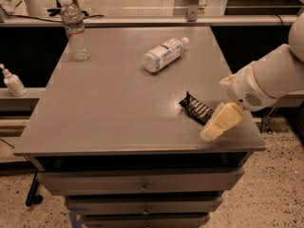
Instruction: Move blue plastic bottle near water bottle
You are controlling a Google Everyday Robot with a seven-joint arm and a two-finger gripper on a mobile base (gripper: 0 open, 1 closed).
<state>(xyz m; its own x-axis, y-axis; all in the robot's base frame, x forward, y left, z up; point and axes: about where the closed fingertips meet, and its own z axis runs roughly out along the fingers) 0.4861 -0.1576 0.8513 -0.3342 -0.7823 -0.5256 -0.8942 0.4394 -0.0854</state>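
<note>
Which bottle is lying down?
The small pale-blue-and-white plastic bottle lies on its side; the tall clear water bottle and white pump bottle stand upright. The tool is at the front-right corner of the grey table.

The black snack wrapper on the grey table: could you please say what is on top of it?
Nothing lies on the black snack wrapper; the cream gripper hangs at its front end, covering that tip.

Before you, a matt grey table [118,113] with a faint sheen carries the opaque, smooth blue plastic bottle [164,55], the clear ribbed water bottle [75,30] and a glossy black wrapper [195,109]. Your smooth cream plastic gripper [213,128] hangs over its front right corner.
</note>
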